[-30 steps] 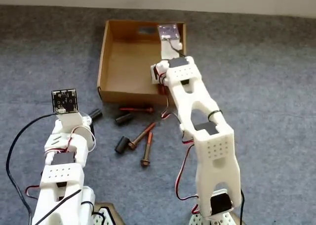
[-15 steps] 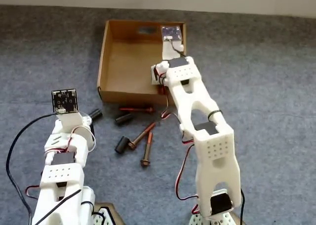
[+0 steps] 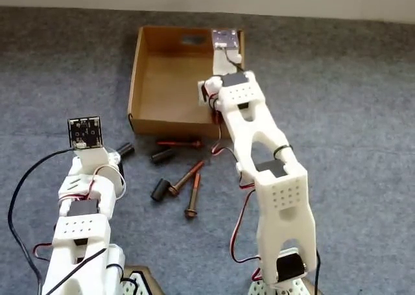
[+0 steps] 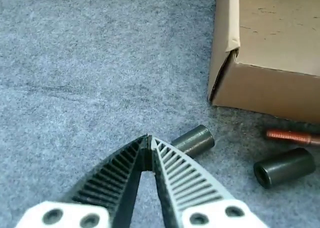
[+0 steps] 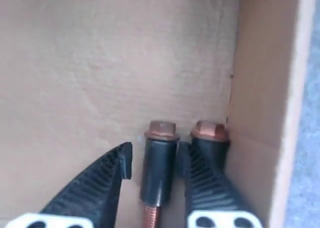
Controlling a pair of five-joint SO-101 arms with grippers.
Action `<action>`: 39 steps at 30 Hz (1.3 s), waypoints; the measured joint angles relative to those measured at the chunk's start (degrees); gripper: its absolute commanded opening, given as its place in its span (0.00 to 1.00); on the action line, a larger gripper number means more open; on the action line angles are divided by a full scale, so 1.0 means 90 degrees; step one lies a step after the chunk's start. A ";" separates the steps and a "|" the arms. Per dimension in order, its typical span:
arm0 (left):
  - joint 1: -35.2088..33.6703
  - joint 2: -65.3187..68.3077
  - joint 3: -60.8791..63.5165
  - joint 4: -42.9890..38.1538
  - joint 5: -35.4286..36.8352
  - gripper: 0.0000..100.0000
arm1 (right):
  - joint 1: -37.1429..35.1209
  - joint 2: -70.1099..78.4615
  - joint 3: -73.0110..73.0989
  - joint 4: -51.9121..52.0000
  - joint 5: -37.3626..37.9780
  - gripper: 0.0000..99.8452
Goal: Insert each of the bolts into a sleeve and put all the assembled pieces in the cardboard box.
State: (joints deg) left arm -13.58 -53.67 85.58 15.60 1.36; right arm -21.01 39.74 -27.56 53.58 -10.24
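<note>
The cardboard box point(image 3: 137, 81) lies at the far middle of the carpet. Inside its right corner my right gripper point(image 5: 155, 160) is open, fingers either side of an assembled bolt-in-sleeve point(image 5: 159, 158). A second assembled piece point(image 5: 210, 138) rests against the box wall point(image 5: 260, 87) beside it. My left gripper point(image 4: 149, 142) is shut and empty, low over the carpet. A black sleeve point(image 4: 194, 140) lies just past its tips, seen from above as the sleeve point(image 3: 124, 150). Two more sleeves point(image 3: 162, 155) point(image 3: 159, 189) and three copper bolts point(image 3: 178, 142) point(image 3: 187, 176) point(image 3: 193, 195) lie loose before the box.
Grey carpet covers the whole table. The box's near left corner point(image 4: 227, 72) stands close beyond the left gripper, with another sleeve point(image 4: 285, 167) and a bolt tip point(image 4: 292, 136) beside it. Open carpet stretches left and right of the arms.
The right arm's wrist has edged slightly farther toward the box's back right corner. The left arm and the loose parts have not moved.
</note>
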 measured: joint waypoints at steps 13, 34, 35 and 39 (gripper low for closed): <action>0.0000 0.0000 0.0000 -0.0020 0.0000 0.01 | 0.0000 -0.1133 -0.0137 0.0918 0.0000 0.02; 0.0000 0.0000 0.0000 -0.0020 0.0000 0.01 | -0.0127 -0.3126 -0.0166 0.3145 0.0000 0.02; 0.0000 0.0000 0.0000 -0.0020 0.0000 0.01 | -0.0205 -0.3223 -0.0166 0.3272 0.0000 0.02; 0.0000 0.0000 0.0000 -0.0020 0.0000 0.01 | -0.0518 -0.3516 -0.0166 0.3663 0.0000 0.02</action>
State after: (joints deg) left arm -13.58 -53.67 85.58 15.43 1.36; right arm -25.67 8.09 -29.05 86.55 -10.24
